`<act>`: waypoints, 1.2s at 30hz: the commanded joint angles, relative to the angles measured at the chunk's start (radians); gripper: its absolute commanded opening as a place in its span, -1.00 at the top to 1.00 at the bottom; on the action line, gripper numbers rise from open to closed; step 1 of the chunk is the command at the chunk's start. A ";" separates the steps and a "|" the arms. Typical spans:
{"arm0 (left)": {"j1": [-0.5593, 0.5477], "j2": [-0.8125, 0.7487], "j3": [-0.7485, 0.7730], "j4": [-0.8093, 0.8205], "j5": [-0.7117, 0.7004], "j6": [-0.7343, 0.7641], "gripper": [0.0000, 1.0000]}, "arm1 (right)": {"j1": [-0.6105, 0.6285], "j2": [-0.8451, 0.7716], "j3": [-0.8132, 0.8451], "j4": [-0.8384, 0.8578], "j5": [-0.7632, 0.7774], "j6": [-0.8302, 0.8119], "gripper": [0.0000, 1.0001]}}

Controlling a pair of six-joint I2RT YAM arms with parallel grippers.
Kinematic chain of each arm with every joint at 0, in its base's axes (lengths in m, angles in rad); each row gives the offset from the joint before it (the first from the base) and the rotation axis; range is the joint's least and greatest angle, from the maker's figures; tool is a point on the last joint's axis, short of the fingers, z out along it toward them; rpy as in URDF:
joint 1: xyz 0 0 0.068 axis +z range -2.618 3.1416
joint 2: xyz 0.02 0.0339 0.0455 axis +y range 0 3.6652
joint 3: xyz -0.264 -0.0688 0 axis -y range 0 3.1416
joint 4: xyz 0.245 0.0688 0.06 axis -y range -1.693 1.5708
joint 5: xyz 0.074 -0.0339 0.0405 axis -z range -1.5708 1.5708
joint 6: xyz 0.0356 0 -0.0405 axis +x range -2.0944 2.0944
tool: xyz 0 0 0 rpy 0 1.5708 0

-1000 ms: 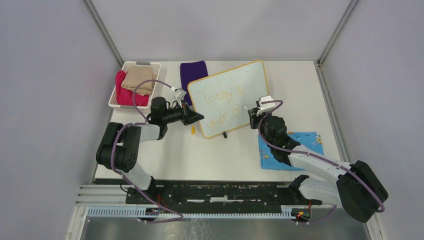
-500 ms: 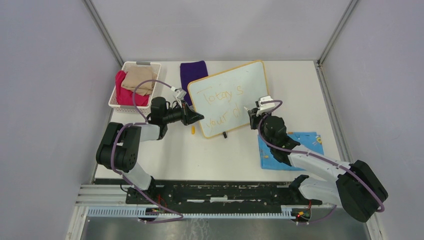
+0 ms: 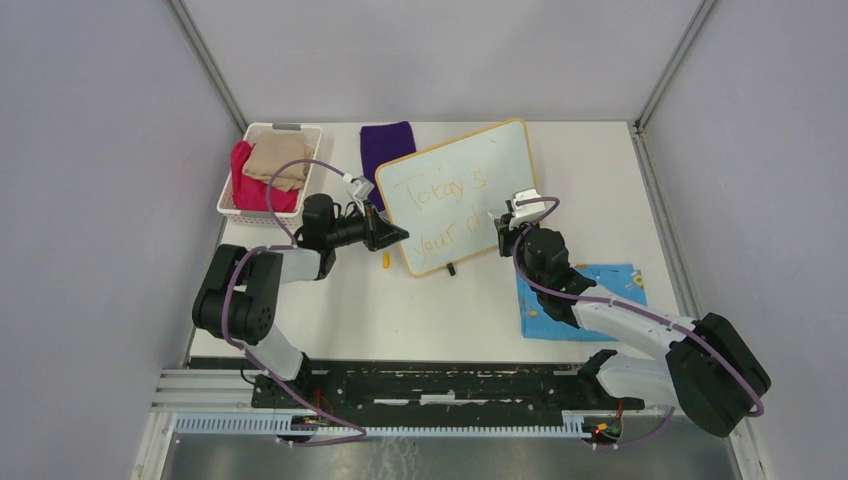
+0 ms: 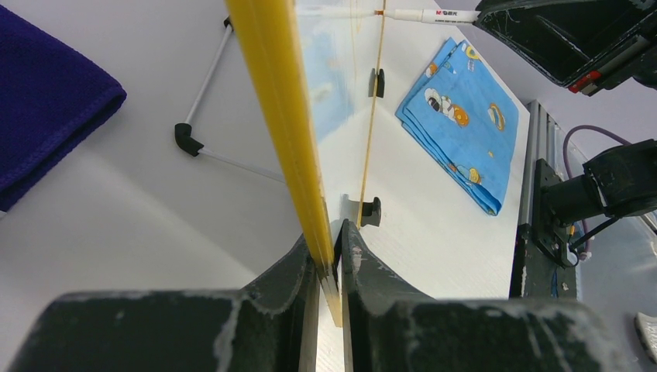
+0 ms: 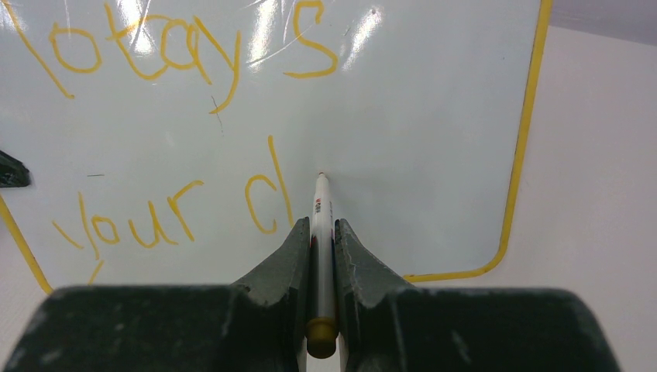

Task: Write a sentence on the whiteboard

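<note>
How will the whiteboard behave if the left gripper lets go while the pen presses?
Probably tips or skids: the whiteboard stands tilted on a thin wire stand and small clip feet. It looks thin, stiff and likely light, so the pen could shove it. The left gripper clamping its edge seems to steady it.

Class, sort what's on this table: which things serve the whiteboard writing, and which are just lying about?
In use:
whiteboard, clamped at its edge by the left gripper
marker in the right gripper
sentence, partly written

Lying about:
basket of cloths
purple cloth
blue cloth
small orange piece by the board
</note>
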 commanded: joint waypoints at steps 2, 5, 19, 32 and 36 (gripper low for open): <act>-0.014 0.039 -0.009 -0.113 -0.102 0.114 0.96 | -0.003 -0.003 0.012 0.064 -0.042 0.008 1.00; -0.014 0.037 -0.008 -0.113 -0.102 0.115 0.96 | -0.003 -0.011 -0.011 0.066 -0.059 0.021 1.00; -0.015 0.037 -0.009 -0.114 -0.102 0.115 0.96 | 0.001 -0.049 -0.089 0.043 -0.060 0.035 1.00; -0.015 0.037 -0.007 -0.116 -0.103 0.116 0.96 | -0.002 -0.040 -0.029 0.021 0.021 0.009 1.00; -0.015 0.036 -0.007 -0.116 -0.103 0.117 0.96 | -0.003 -0.033 -0.003 0.027 0.025 0.001 1.00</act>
